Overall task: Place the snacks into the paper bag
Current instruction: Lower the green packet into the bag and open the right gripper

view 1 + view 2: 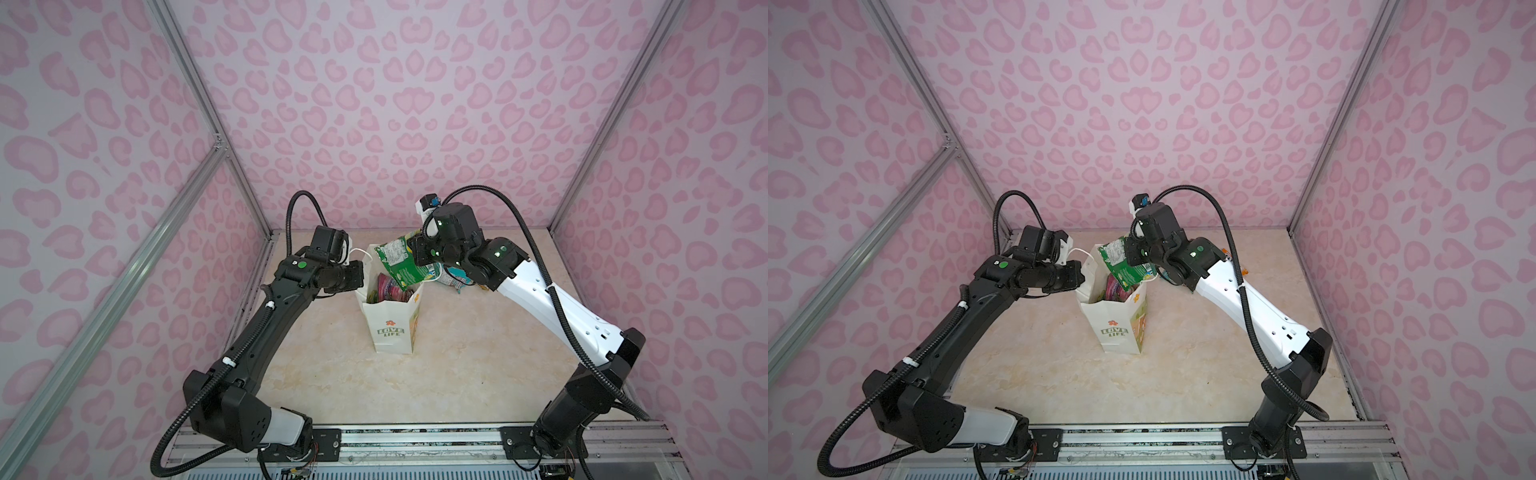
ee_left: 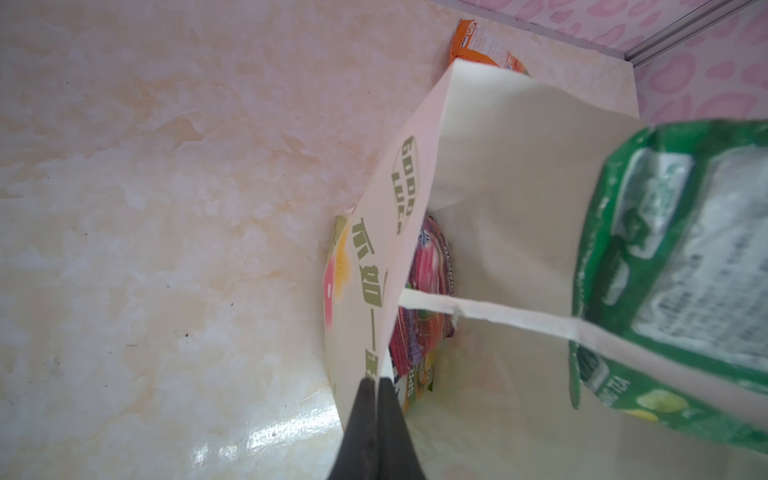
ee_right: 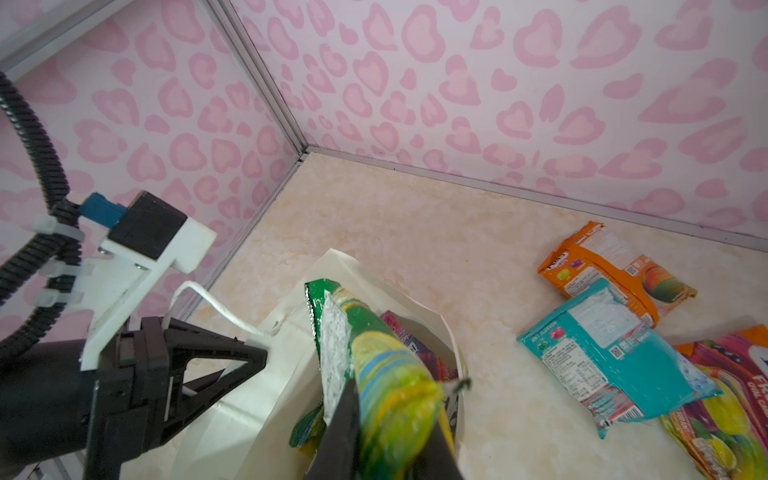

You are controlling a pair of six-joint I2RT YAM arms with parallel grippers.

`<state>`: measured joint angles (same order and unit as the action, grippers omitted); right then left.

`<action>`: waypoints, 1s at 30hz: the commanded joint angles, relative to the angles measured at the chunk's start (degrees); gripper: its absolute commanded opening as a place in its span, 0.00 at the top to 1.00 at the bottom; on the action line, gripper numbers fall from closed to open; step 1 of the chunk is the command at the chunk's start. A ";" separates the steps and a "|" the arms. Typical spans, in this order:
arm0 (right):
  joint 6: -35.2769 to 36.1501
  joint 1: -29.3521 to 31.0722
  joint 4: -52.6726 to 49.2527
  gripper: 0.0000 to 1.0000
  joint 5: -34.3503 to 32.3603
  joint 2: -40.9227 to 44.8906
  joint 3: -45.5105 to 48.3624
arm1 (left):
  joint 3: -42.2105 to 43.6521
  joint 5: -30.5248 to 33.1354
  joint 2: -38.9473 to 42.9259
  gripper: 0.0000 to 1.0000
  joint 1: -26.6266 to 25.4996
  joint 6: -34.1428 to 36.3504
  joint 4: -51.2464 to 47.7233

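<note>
The white paper bag [image 1: 390, 328] [image 1: 1113, 328] stands upright mid-table with its mouth open. My left gripper [image 1: 360, 282] [image 1: 1080, 279] [image 2: 376, 380] is shut on the bag's left rim, pinching the paper wall [image 2: 498, 187]. My right gripper [image 1: 417, 255] [image 1: 1133, 254] [image 3: 390, 419] is shut on a green snack packet [image 1: 397, 259] [image 1: 1121, 259] [image 2: 685, 270] [image 3: 386, 374], held tilted over the bag's mouth with its lower end inside. Pink and purple snacks [image 1: 388, 289] [image 2: 424, 291] lie in the bag. Teal [image 3: 615, 357], orange [image 3: 615, 262] and multicoloured [image 3: 731, 395] packets lie on the table right of the bag.
Pink patterned walls with aluminium posts [image 1: 232, 166] close in the marble-look table [image 1: 457, 374] on three sides. The bag's cord handle [image 3: 216, 303] loops beside the left wrist camera mount [image 3: 145, 249]. A metal rail [image 1: 415, 440] runs along the front edge.
</note>
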<state>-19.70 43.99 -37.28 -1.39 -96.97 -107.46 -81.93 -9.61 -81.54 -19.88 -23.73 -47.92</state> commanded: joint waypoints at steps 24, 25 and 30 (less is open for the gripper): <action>2.48 7.50 -13.19 1.00 -9.26 -15.36 -9.16 | 0.10 0.51 0.03 0.97 0.02 0.63 -0.76; 2.43 7.41 -12.98 1.00 -9.86 -15.97 -8.99 | 0.10 0.38 -0.08 0.97 0.02 0.60 -0.77; 1.74 6.90 -15.00 0.79 -10.93 -21.25 -12.82 | 0.19 0.64 -0.16 0.97 0.03 0.67 -0.75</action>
<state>-17.39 50.96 -50.17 -10.52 -116.09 -118.26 -81.93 -9.61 -81.56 -19.88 -23.73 -47.90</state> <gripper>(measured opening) 0.177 0.056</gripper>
